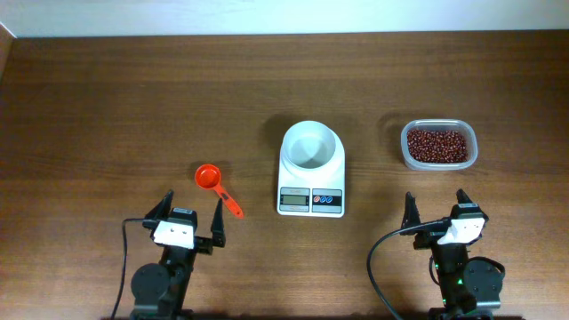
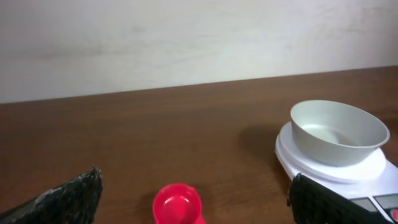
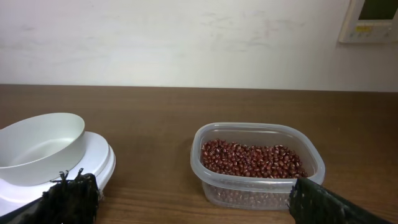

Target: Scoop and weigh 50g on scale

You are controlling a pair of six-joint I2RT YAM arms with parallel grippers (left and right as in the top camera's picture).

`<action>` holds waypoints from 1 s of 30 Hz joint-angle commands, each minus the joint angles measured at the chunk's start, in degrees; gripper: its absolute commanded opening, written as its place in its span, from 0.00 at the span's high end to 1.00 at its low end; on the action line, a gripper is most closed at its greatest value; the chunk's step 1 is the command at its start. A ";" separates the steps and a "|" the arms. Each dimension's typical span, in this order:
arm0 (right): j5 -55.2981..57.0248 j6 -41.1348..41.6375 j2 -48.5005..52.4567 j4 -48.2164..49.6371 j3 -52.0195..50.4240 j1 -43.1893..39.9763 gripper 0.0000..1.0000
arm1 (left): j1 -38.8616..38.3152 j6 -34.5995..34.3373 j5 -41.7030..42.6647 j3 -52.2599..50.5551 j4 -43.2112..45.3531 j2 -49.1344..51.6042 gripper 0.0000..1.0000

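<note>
Both arms sit low at the near edge of the counter [image 1: 107,98]. The left end effector [image 1: 192,206] is released and empty, fingers spread wide. The right end effector [image 1: 436,202] is the same.

The scoop [image 1: 208,176] lies just ahead of the left end effector. Its handle runs back toward that end effector's right finger and its cup faces up, which looks meant to offer the handle for an easy grasp.

The scale [image 1: 311,191] stands ahead and to the right of the left end effector, between the two arms. Its bowl [image 1: 310,146] is empty, and its display faces the arms.

The beans [image 1: 436,146] are all in the tub [image 1: 474,148], straight ahead of the right end effector and beside the scale. That probably keeps each scoop's trip to the bowl short. Nothing has been weighed yet, and picking up the scoop seems the first step.
</note>
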 commanded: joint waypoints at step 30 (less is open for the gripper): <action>0.50 -0.37 -0.35 -0.11 -0.50 0.28 0.01 | 0.31 -1.01 1.33 37.20 -24.17 33.09 0.01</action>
